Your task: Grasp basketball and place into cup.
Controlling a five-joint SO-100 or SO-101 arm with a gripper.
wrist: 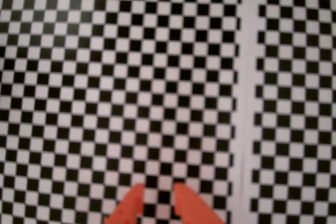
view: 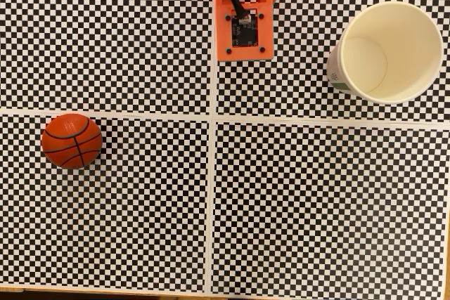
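Checkered mat [view: 316,201]: black-and-white printed sheets, four panels split by white seams, carrying every item in the fixed view.
Arm [view: 246,12]: one orange arm segment with an exposed circuit board, at the top centre of the fixed view.
Cup [view: 385,50]: one white paper cup, upright, mouth open and empty, green mark on its outer left side; top right of the fixed view.
Basketball [view: 72,140]: one orange-red ball with black seams, resting on the mat at the left edge, lower-left panel, well apart from cup and arm.
Gripper [wrist: 157,192]: two orange fingertips at the bottom of the wrist view, a narrow gap between them, pinching nothing; checks ahead.
Key relation: in the fixed view the ball lies down and left of the arm, the cup to its right, so the reach likely goes left first. A round ball offers no preferred grasp axis.
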